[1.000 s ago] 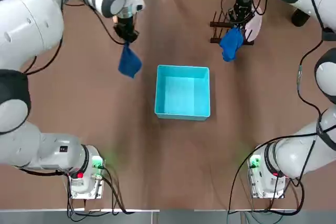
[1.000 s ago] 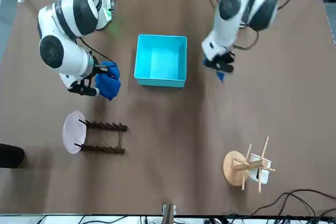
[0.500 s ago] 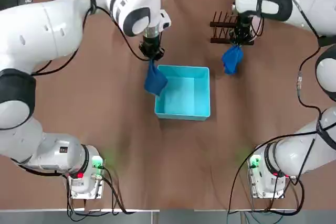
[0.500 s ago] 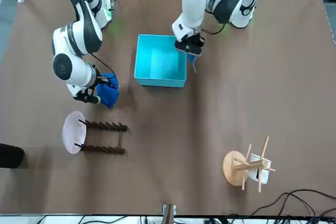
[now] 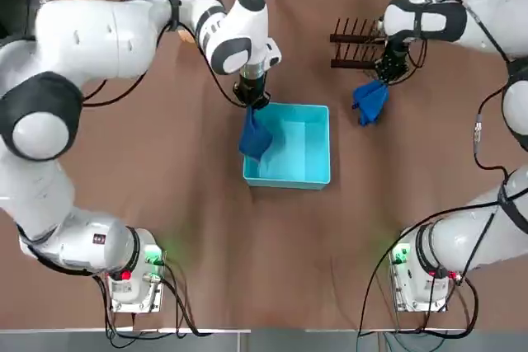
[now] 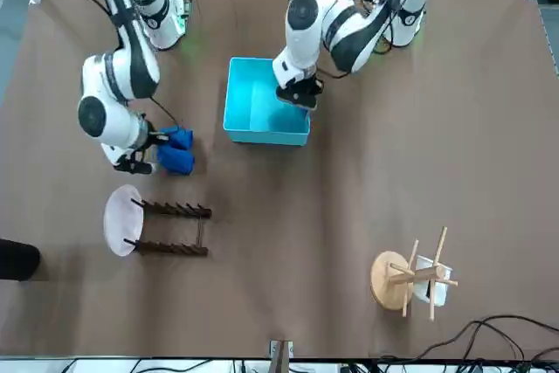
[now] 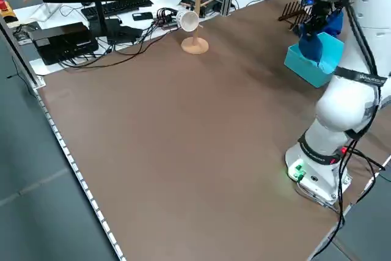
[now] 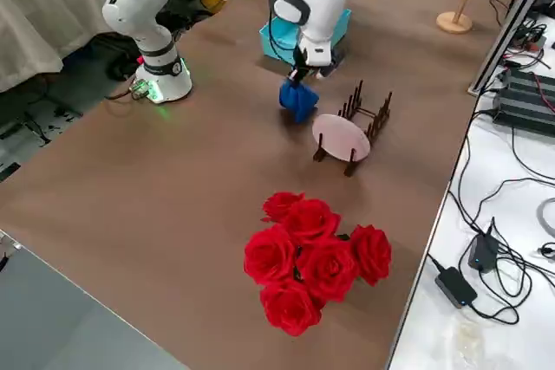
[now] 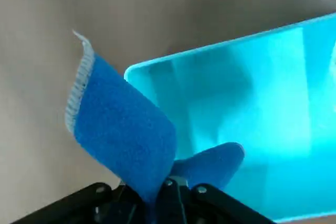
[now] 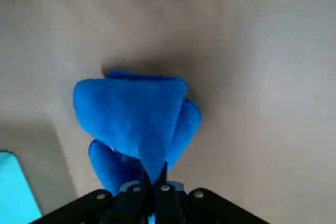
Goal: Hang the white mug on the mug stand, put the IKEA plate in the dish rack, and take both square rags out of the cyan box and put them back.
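Left hand (image 5: 252,100) brought its rag (image 5: 255,136) over the cyan box (image 5: 289,172)

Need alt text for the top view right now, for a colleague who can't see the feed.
The left gripper dangles a blue rag over the left edge of the cyan box at table centre. The right gripper holds the second rag right of the box, just before the dish rack.
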You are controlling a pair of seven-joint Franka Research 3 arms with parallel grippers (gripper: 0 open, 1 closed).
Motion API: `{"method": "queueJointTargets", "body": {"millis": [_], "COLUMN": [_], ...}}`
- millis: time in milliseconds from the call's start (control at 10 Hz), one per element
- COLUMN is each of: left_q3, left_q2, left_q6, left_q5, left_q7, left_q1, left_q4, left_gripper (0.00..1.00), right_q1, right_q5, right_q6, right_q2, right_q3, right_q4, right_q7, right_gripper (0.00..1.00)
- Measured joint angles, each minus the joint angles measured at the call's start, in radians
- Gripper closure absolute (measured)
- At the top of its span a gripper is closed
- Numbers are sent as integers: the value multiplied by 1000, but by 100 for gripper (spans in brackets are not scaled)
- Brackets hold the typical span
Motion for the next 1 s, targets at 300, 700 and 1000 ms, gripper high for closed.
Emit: {"method": "queueJointTargets", "body": {"millis": [300, 700, 1000], "left_q3": [2, 8, 55], "left_q2": [79, 64, 3], "left_q6": [-1, -6, -11], "left_q5": [16, 26, 27], "left_q7": [-37, -70, -67], "left_q1": [-10, 4, 22], "left_q4": [30, 58, 106], "left_gripper": [67, 7, 4], "right_q1": [-160, -389, -450], "right_q5": [-1, -2, -2], "right_q6": [1, 2, 11], "right_q2": [0, 0, 0], "right_q3": [-2, -4, 0], "right_q4": [-10, -11, -12], "right_q7": [-239, -544, -627], "right_gripper": [97, 97, 97]}}
